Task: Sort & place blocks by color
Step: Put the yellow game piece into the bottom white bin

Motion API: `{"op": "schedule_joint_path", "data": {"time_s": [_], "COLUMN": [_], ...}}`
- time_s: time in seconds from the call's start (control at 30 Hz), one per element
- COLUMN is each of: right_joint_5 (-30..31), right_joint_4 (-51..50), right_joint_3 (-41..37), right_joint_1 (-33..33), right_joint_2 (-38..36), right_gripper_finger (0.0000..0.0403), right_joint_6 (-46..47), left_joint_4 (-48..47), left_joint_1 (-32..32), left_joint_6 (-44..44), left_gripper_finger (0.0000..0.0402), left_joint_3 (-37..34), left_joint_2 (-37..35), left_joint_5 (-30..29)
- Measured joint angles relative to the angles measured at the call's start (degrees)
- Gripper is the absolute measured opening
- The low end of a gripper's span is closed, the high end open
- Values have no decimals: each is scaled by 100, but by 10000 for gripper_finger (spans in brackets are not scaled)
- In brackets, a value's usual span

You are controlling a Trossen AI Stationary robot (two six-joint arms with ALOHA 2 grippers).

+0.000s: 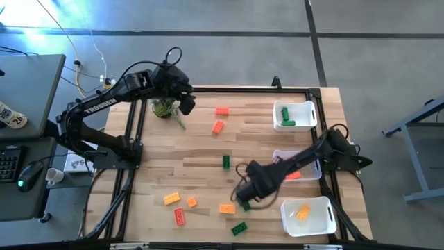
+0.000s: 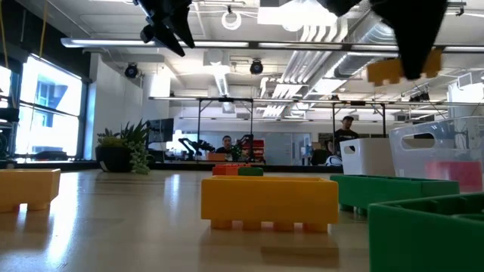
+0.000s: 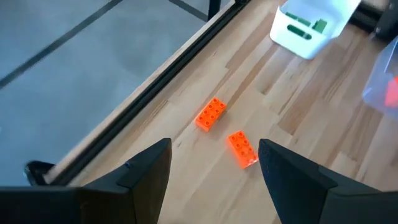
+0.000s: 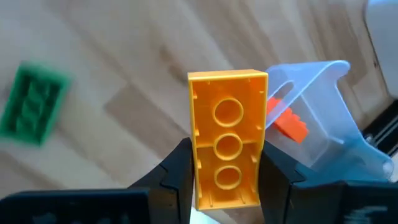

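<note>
My right gripper hangs over the table's near middle, shut on a yellow-orange block, also seen high up in the low view. My left gripper is open and holds nothing. It is raised over the far left, near the potted plant. Two red-orange blocks lie flat on the wood below it. Other loose blocks lie flat: a green one, yellow-orange ones, a red one, a green one. My right gripper pinches the yellow-orange block between its two fingers, which sit on its two long sides. The fingers come steeply from above. The block's hollow underside faces the wrist camera. It is lifted clear of the table.
Three bins stand along the right edge: a far one with green blocks, a middle one with red-orange blocks, a near one with a yellow-orange block. A black frame rail borders the table. People sit in the room beyond.
</note>
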Motion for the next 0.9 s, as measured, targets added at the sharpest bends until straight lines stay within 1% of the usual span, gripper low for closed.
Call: {"op": "schedule_joint_path", "data": {"time_s": [0.13,0.23,0.33,0.53,0.67,0.9], "right_joint_5": [-7,-7,-47,-430,-672,-775], "right_joint_4": [2,3,4,5,3,5], "right_joint_3": [0,0,0,0,0,-84], "right_joint_1": [435,768,1126,1798,2201,2801], "right_joint_2": [-5,-5,-5,-5,-5,-5], "right_gripper_finger": [106,106,106,106,106,106], "right_joint_6": [-280,-149,291,1402,2114,3428], "left_joint_4": [40,91,87,87,94,322], "left_joint_1": [-12,-12,-10,-106,-222,-431], "left_joint_6": [-482,-668,-996,-1350,-1418,-1421], "left_gripper_finger": [229,229,229,229,229,229], "left_joint_3": [-1,1,1,1,1,1], "left_joint_2": [1,35,127,466,778,1527], "left_joint_5": [2,-57,-70,-69,-68,-81]}}
